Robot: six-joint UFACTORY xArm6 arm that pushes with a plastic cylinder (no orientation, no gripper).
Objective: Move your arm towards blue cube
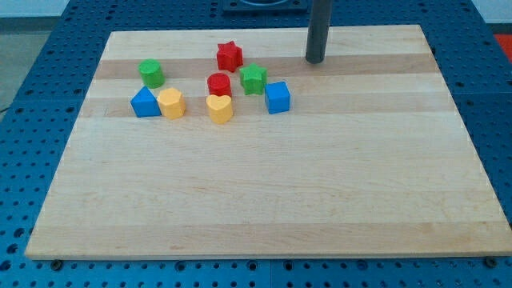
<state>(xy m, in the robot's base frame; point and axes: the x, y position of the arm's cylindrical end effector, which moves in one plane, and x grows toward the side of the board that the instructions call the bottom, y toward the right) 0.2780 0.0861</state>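
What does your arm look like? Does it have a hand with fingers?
No hand and no fingers. All you can see of my arm is one straight, round rod, dark grey and smooth, a bit like a thick marker. It comes in from the view's top and ends in my tip, which is plain and blunt. I see no cables, stickers or markings on it.

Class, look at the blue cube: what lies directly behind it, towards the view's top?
Behind the blue cube sits the green star, slightly to the view's left. My tip stands farther back and right. The cube's rear face is hidden.
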